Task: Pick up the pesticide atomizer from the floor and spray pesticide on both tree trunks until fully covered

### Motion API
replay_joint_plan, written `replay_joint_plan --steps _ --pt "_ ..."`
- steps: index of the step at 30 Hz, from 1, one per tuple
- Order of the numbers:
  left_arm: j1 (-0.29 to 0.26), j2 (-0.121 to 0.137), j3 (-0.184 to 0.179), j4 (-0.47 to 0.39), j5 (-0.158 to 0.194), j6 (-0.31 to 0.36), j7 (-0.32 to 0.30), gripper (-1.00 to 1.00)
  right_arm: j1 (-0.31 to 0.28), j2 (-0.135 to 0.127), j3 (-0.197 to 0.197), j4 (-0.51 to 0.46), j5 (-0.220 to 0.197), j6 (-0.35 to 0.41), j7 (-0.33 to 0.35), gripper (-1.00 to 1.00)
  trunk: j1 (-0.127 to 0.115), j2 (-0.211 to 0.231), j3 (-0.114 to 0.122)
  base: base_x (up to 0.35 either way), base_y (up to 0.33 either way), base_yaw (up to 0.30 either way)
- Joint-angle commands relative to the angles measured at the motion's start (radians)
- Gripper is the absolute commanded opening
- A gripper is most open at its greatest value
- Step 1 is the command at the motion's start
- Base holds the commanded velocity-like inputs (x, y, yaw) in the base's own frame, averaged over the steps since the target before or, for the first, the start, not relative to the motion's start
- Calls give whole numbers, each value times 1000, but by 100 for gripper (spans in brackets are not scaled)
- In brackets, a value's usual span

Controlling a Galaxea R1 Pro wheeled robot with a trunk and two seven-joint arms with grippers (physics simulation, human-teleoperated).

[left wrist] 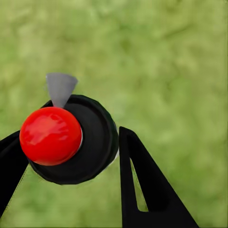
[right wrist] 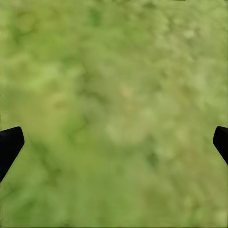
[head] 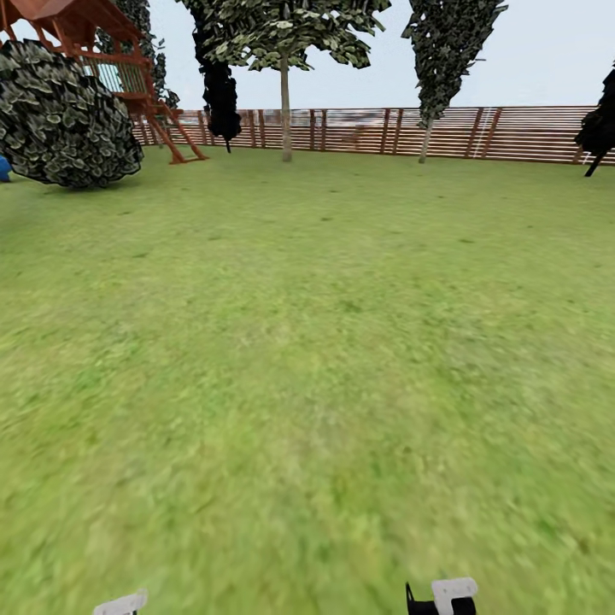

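From the head view, the lawn (head: 307, 359) runs wide and green out to a reddish-brown slatted fence (head: 478, 132) along the far side. Two pale-trunked trees stand just before that fence: the left tree (head: 285, 102) with a broad, blocky canopy, and the right tree (head: 427, 128) with a narrower crown and a slightly leaning trunk. Between and beside them hang near-black narrow trees (head: 220, 94), one more showing at the far right edge. At the far left sits a big round bush (head: 64, 115), with a red-brown wooden play tower (head: 128, 68) behind it and a scrap of something blue at the picture's edge. At the very bottom, two small pale pieces of the robot's arms poke in, one low on the left (head: 121, 603) and one on the right (head: 451, 595) with a black part beside it.

In the left wrist view, the left tool (left wrist: 71, 152) is closed around the pesticide atomizer (left wrist: 78, 142), seen from above: a round black body with a glossy red top (left wrist: 51, 135) and a small grey nozzle (left wrist: 60, 88) sticking out. One black finger (left wrist: 142, 185) presses against its side, the other comes in from the opposite edge. Blurred grass lies below it.

In the right wrist view, the right tool (right wrist: 114, 142) stands wide apart, its black fingertips (right wrist: 9, 142) barely entering at either edge, nothing between them, with soft green grass beneath.
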Motion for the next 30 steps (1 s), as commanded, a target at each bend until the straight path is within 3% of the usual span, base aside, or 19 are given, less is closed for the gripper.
replay_joint_plan --steps 1,30 --pt "-1 0 -8 0 8 -3 1 -100 1 0 9 0 -8 -2 -3 100 0 0 -1 339 77 0" --pt "-1 2 -8 0 5 -3 4 -100 2 0 9 0 -8 -2 -3 100 0 0 -1 339 10 0"
